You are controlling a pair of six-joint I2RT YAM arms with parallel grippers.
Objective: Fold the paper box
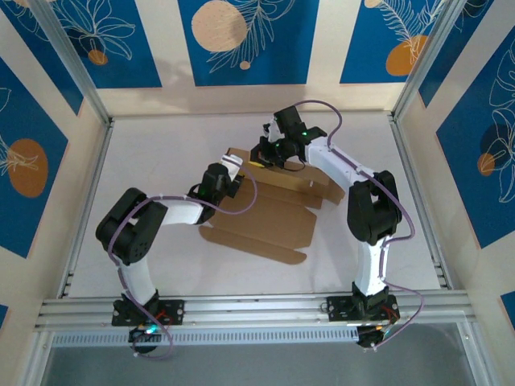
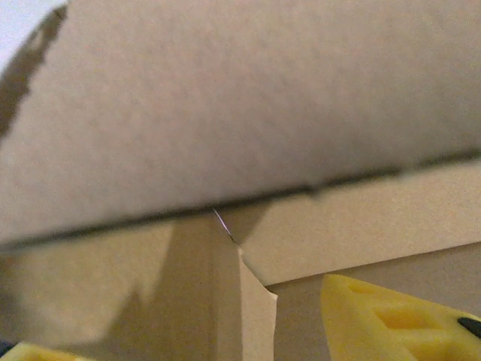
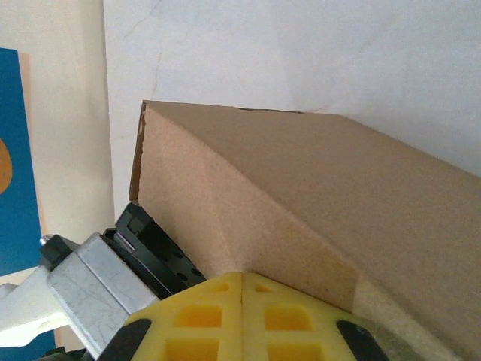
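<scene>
Bare table [image 1: 161, 153] left and right; the paper box [image 1: 269, 225] apparently blocks mid-table.

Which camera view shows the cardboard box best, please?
The top view: the box shows nearly whole, flaps spread on the table. The wrist views sit close against it, giving stretches of brown panel and crease, not its shape.

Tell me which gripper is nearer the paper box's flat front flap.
Left. The left gripper is at the paper box's left side, just past the flat front flap; the right gripper is at the box's far edge, farther away.
</scene>
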